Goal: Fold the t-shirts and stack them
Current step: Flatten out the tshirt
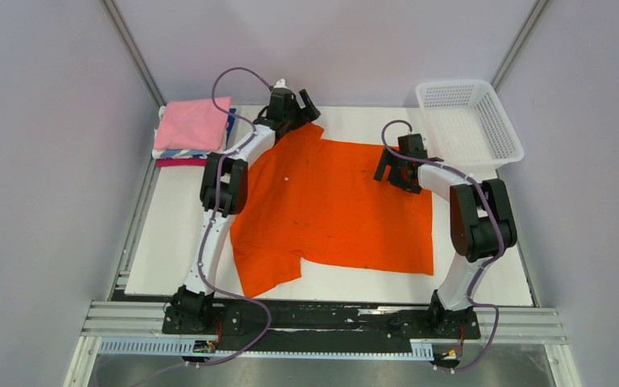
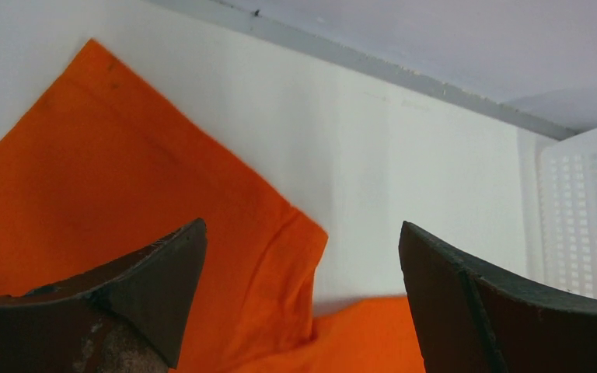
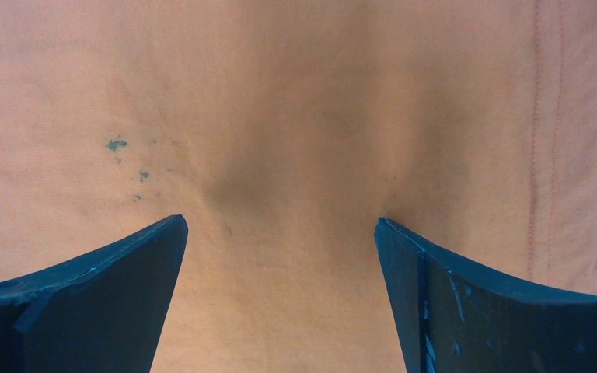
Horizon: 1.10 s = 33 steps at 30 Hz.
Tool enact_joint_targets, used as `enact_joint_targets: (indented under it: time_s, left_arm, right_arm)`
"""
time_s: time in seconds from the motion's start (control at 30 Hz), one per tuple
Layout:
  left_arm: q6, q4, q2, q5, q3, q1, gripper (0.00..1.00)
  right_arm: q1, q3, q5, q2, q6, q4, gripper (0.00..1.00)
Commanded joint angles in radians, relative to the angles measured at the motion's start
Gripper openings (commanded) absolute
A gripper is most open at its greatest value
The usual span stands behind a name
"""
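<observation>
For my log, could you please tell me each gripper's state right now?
Left gripper: open, holding nothing.
Right gripper: open, empty, over the orange t-shirt.

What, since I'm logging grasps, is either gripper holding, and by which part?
Nothing is held. The left gripper and right gripper are open over the orange t-shirt, with no cloth pinched.

I see left arm stretched far forward, elbow raised. Left hand (image 1: 301, 107) sits at far-left corner of orange t-shirt (image 1: 330, 201), fingers spread wide, nothing between them. Right arm folded sharply at elbow, forearm angled inward. Right hand (image 1: 390, 171) over shirt's far-right part, pointing down, fingers apart, close above cloth.
</observation>
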<state>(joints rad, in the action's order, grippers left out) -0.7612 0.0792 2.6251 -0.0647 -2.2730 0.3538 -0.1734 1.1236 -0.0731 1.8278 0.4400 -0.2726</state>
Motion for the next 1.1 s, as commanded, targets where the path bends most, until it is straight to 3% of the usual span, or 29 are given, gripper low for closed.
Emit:
enact_joint_targets:
  time_s: [0.0, 0.2, 0.47, 0.7, 1.07]
  left_arm:
    - [0.146, 0.111, -0.310, -0.016, 0.192, 0.004, 1.00]
    - [0.241, 0.173, -0.638, 0.142, 0.624, 0.003, 1.00]
    - [0.223, 0.232, -0.789, 0.217, 0.886, -0.043, 1.00]
    - [0.162, 0.147, -0.732, 0.179, 0.960, -0.090, 1.00]
    - [0.112, 0.186, -0.556, 0.188, 0.867, -0.174, 1.00]
  right_arm:
    - [0.004, -0.004, -0.036, -0.073, 0.019, -0.057, 1.00]
    - [0.005, -0.037, -0.049, -0.155, 0.029, -0.089, 1.00]
    - [0.006, -0.121, -0.024, -0.216, 0.057, -0.101, 1.00]
    - [0.008, -0.139, -0.015, -0.208, 0.056, -0.104, 1.00]
    - [0.040, -0.124, -0.033, -0.144, 0.047, -0.103, 1.00]
